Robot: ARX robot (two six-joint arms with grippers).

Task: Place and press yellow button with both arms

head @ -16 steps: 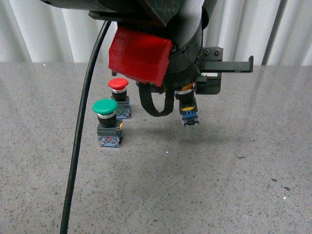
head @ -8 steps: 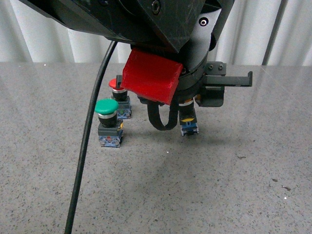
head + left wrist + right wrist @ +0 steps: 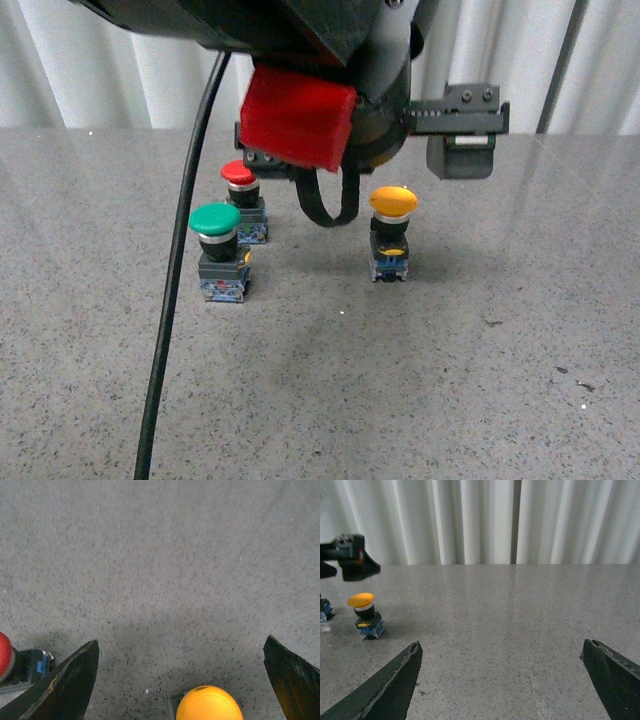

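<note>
- The yellow button (image 3: 392, 236), a small push switch with a round mushroom cap, a silver collar, a black body and a blue base, is seen standing upright on the grey speckled stone bench (image 3: 420, 400).
- It is held by nothing, and its cap is left clear on all sides.
- The left end effector (image 3: 181, 640) is seen hanging above this button with its two black fingers (image 3: 65, 685) spread wide apart. In the left wrist view the yellow cap lies between them, touched by neither.
- A red plastic housing (image 3: 298, 118) is carried on the left arm, and a black cable (image 3: 175, 300) is seen hanging down from it in front of the bench.
- The right end effector (image 3: 501, 641) is held well apart from the button, with its fingers likewise spread wide and nothing between them.
- A green-capped push button (image 3: 220, 252) is stood to the left of the yellow one, with a red-capped push button (image 3: 243, 202) just behind it. Both are upright and well apart from the yellow button.
- A white pleated curtain (image 3: 470, 520) is seen behind the far edge of the bench.
</note>
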